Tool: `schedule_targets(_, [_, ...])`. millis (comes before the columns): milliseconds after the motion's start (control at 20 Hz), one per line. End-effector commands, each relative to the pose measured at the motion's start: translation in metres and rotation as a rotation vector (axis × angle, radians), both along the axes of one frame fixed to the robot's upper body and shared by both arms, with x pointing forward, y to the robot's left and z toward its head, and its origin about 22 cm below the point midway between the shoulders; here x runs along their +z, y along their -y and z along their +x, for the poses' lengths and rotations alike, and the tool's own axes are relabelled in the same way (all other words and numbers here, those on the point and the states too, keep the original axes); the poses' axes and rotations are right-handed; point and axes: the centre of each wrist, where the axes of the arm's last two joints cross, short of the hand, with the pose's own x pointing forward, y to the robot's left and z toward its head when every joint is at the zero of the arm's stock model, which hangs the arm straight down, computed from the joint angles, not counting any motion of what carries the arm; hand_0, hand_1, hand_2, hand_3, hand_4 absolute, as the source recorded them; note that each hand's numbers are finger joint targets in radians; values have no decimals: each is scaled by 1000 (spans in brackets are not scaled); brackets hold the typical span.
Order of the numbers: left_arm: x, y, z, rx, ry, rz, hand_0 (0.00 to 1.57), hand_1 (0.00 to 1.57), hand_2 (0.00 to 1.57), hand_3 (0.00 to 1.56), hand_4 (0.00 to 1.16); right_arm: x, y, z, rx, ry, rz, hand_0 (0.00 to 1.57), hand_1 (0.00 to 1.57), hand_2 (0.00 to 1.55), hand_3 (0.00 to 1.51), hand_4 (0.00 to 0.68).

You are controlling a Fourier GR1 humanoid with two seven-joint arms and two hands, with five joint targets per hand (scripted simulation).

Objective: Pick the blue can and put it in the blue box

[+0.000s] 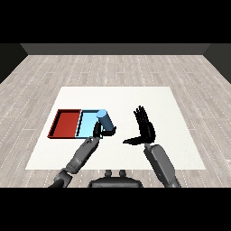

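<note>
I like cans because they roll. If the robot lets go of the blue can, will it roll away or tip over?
Probably it could tip: the blue can looks tall and narrow, and it leans in the left hand. On its round side it would likely roll. It seems stiff, since the curled fingers don't dent it. The light blue tray beside it might stop it.

- Bare test room / lab-type setup, not a home or kitchen: no furniture w/ a household look anywhere in view.
- Flat white rectangular tabletop (135, 97) fills the mid-ground, plain, unmarked.
- Pale grey wood-plank floor (45, 72) runs around it on all sides.
- Dark grey plain wall (115, 48) closes the back of the room.
- Shallow red rectangular tray (66, 123) & shallow light blue rectangular tray (85, 122) sit touching side by side on the tabletop's left part, laid out like sorting bins at a workstation.
</note>
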Motion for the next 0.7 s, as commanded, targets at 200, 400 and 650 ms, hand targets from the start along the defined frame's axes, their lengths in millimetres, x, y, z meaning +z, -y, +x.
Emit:
schedule_targets(200, [7, -54, 19, 82, -44, 65, 1571, 1571, 1571, 1501, 1132, 18, 74, -13, -164, 46, 40, 0, 0, 0, 0, 0])
schedule_targets(400, [11, -88, 35, 227, -127, 103, 1571, 1571, 1571, 1494, 1129, 12, 66, -8, -179, 13, 16, 0, 0, 0, 0, 0])
schedule_targets(650, [3, -124, 45, 310, -274, 125, 1571, 1571, 1571, 1502, 1090, 7, 72, -6, -230, 20, -7, 0, 0, 0, 0, 0])
